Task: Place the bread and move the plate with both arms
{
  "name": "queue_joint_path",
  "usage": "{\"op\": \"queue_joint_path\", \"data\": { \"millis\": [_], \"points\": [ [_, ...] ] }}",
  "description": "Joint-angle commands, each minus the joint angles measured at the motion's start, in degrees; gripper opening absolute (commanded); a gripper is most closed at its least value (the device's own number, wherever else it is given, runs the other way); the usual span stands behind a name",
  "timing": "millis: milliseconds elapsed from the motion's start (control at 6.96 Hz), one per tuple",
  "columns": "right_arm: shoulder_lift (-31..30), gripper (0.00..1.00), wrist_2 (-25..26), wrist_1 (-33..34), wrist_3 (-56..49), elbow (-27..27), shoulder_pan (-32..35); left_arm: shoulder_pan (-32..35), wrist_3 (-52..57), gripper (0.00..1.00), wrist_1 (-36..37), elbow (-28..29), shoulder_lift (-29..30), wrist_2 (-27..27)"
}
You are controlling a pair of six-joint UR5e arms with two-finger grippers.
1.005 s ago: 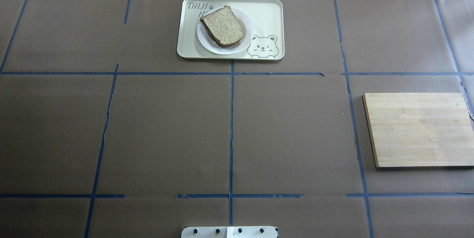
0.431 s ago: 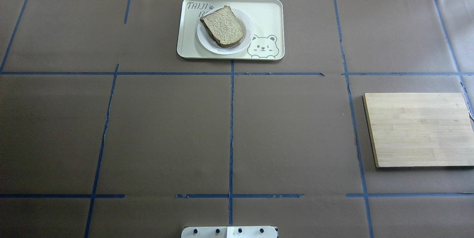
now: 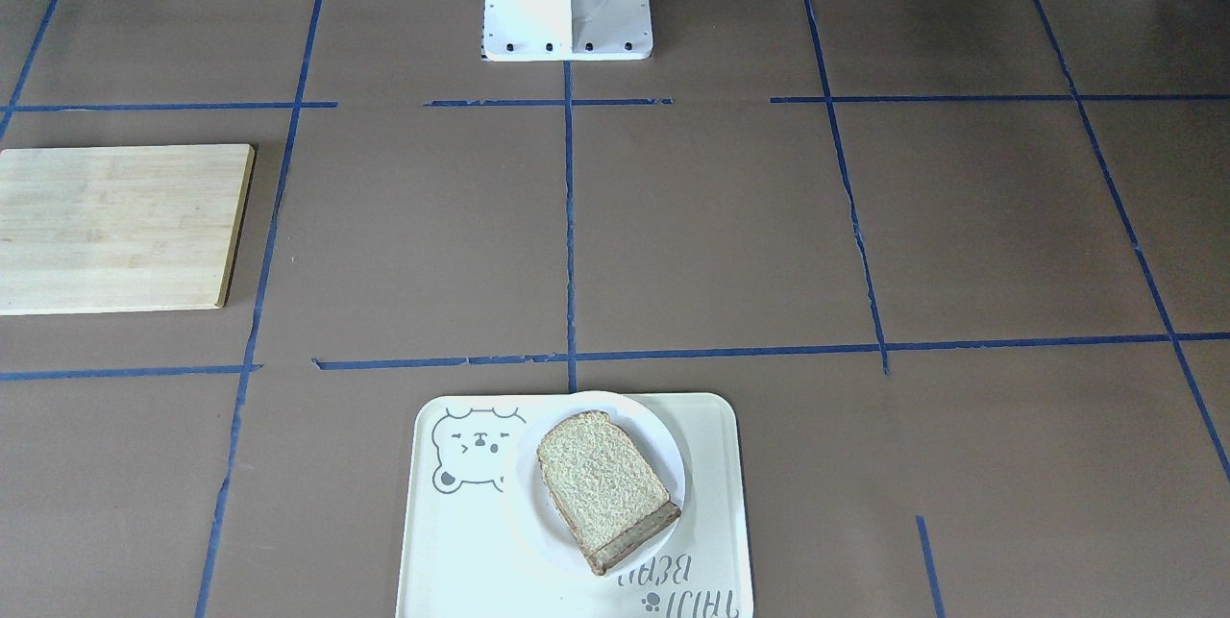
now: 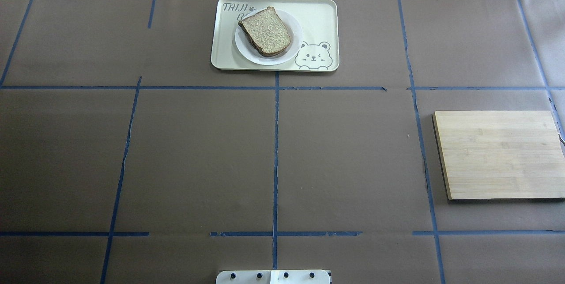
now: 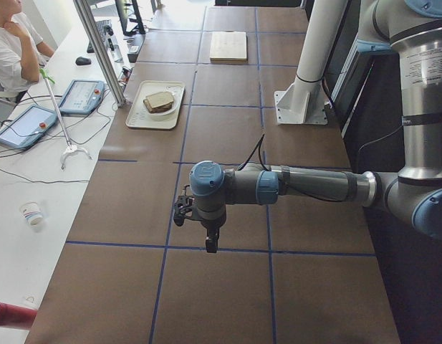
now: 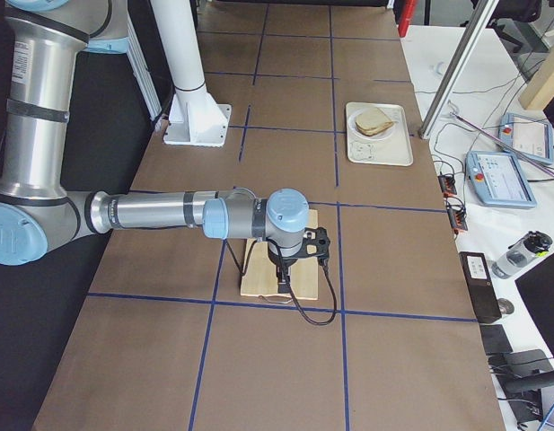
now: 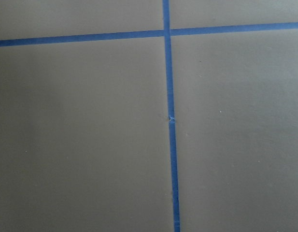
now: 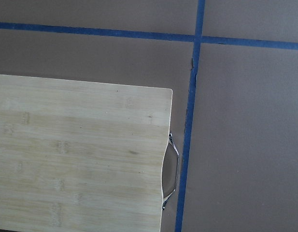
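The bread (image 4: pixel 266 31) lies flat on the plate (image 4: pixel 296 39), which sits toward the 9 o'clock side of the cream tray (image 4: pixel 320 14), at 12 o'clock on the table (image 4: pixel 198 151) seen from overhead. The wooden board (image 4: pixel 499 153) lies at 3 o'clock. The right end effector (image 6: pixel 283 280) hangs over the board, the left end effector (image 5: pixel 210 244) over bare table; I cannot tell whether either is open or closed

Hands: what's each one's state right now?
Left hand: cannot tell, only a side view shows it.
Right hand: cannot tell, same; it hangs above the wooden board.
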State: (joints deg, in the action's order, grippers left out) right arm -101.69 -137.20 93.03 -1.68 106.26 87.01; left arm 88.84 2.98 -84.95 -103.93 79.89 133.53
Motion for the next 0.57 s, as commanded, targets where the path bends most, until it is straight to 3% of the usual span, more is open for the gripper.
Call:
{"op": "queue_joint_path", "data": {
  "millis": [0,431],
  "points": [
    [0.0,1.0,0.0,0.0,0.0,0.0,0.0,0.0,0.0,1.0,0.0,0.1,0.0,0.3],
    [0.0,1.0,0.0,0.0,0.0,0.0,0.0,0.1,0.0,1.0,0.0,-1.1,-1.1,0.3]
  ]
}}
